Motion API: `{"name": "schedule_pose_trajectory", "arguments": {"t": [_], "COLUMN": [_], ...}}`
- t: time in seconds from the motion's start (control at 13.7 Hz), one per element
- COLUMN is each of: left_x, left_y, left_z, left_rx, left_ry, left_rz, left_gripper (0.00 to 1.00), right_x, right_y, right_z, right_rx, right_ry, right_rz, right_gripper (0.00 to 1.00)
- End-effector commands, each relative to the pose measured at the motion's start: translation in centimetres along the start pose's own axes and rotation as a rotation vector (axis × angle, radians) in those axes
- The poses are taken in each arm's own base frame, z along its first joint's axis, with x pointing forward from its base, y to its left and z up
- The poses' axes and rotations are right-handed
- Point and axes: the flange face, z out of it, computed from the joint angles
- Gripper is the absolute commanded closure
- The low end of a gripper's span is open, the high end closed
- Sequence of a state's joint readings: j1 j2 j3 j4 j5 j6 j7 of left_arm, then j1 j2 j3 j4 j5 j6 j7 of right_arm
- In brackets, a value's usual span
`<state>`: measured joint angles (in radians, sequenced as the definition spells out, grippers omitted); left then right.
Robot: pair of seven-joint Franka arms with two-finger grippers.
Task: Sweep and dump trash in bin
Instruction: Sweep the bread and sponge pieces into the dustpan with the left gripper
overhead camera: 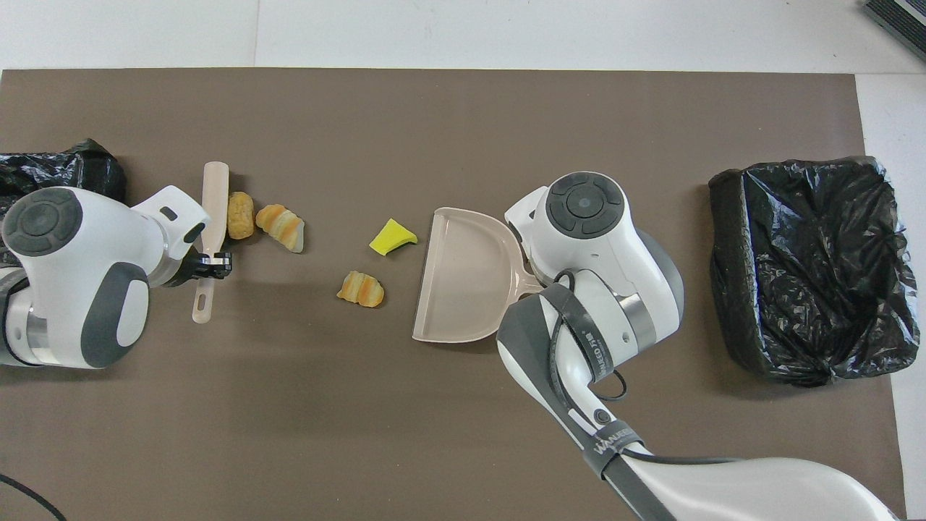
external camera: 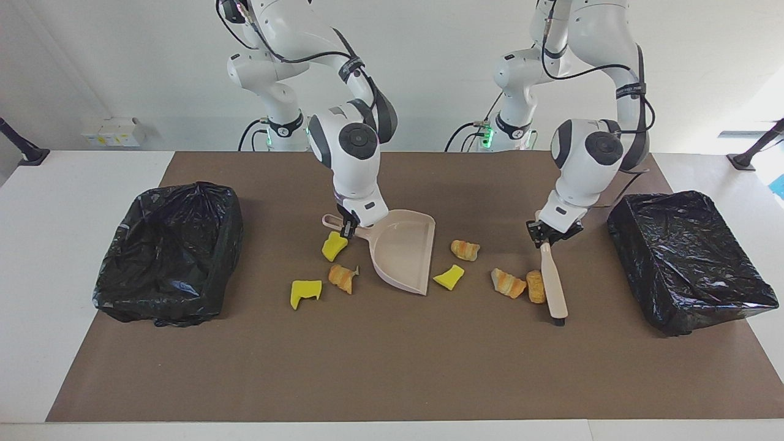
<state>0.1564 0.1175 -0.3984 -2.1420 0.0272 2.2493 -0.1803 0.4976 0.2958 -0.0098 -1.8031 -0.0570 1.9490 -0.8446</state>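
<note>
My left gripper (external camera: 547, 235) grips the brush (external camera: 553, 282) against two bread lumps (external camera: 520, 285) — my right gripper (external camera: 347, 228) grips the dustpan (external camera: 403, 254).

Robot lab: bare white walls, brown mat (external camera: 392, 367), cabled arms.

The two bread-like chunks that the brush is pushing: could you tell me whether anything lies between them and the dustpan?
Yes. The two bread-like chunks sit beside the brush. Between them and the dustpan lie a yellow wedge and another bread-like chunk, both near the pan's open mouth.
</note>
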Motion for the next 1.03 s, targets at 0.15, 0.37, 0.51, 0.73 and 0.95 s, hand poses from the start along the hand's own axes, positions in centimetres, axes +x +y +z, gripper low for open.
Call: {"name": "schedule_pose_trajectory", "arguments": {"t": [0.15, 0.37, 0.51, 0.73, 0.95], "left_x": [-3.6, -5.8, -7.6, -9.3, -8.1], "left_y": [7.5, 14.4, 18.3, 21.8, 20.2], "left_z": [-0.1, 1.8, 1.5, 0.6, -2.7], "left_rx": [-0.053, -0.106, -0.12, -0.158, -0.159], "left_ry": [0.015, 0.038, 0.044, 0.04, 0.06], "left_rz": [0.083, 0.163, 0.164, 0.126, 0.006], "left_gripper": [1.0, 1.0, 1.0, 1.0, 1.0], "right_x": [0.8, 0.9, 0.9, 0.7, 0.8], "right_y": [-0.7, -0.8, -0.8, -0.6, -0.7], "right_z": [-0.1, 0.0, 0.0, 0.0, 0.1], "right_rx": [-0.008, 0.003, 0.003, 0.002, 0.003], "right_ry": [0.026, 0.035, 0.035, 0.034, 0.033], "right_rz": [0.039, 0.046, 0.046, 0.049, 0.036], "right_gripper": [1.0, 1.0, 1.0, 1.0, 1.0]}}
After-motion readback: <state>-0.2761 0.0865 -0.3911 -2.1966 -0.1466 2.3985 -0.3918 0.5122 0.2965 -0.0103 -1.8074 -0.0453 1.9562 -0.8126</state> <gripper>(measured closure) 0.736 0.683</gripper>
